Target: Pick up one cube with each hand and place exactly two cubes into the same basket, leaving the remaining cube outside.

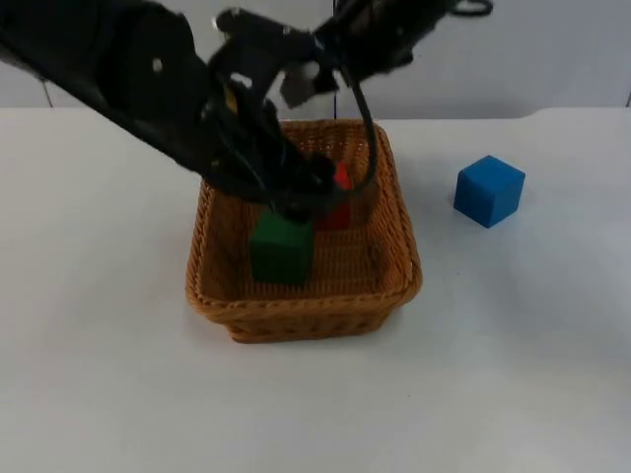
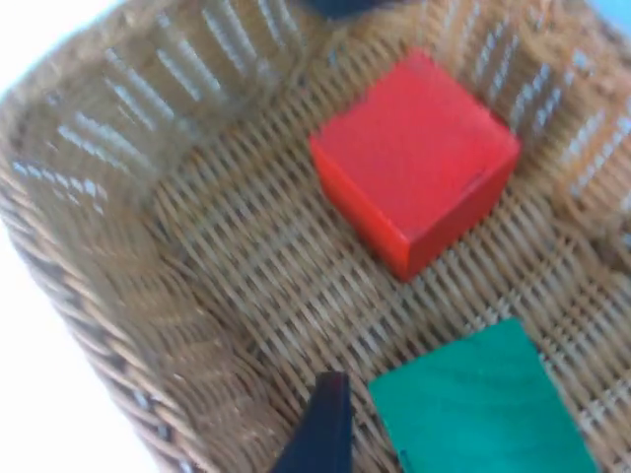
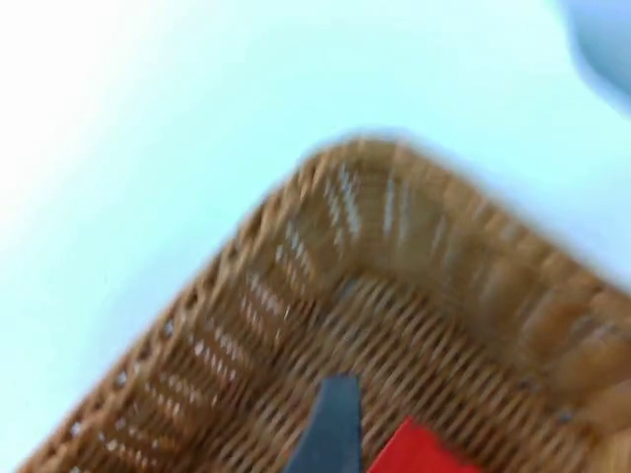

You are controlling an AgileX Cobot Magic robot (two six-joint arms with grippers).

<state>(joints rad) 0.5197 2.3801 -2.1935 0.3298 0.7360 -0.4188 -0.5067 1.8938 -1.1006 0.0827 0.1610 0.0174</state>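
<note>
my left gripper (image 1: 288,209) hangs inside the wicker basket (image 1: 394,286), at the middle of the top view, reaching in from the upper left of the frame. it is above the green cube (image 1: 282,248), clear of it. in the left wrist view one black fingertip (image 2: 320,432) stands just beside the green cube (image 2: 483,404), over the woven floor of the basket (image 2: 118,246).

the red cube (image 1: 336,209) lies in the same basket, just behind the green one toward the upper part of the top view and partly hidden by my left arm. in the left wrist view the red cube (image 2: 414,158) rests flat on the weave, near the green one but apart from it.

my right gripper (image 1: 296,84) is up near the top centre of the top view, above the far rim of the basket; i cannot tell how wide it stands. in the right wrist view i make out a corner of the basket (image 3: 325,246), a black fingertip (image 3: 330,429) and a bit of the red cube (image 3: 414,451).

the blue cube (image 1: 489,190) stands outside the basket on the white surface (image 1: 513,374), to the right of the basket and well apart from it.
</note>
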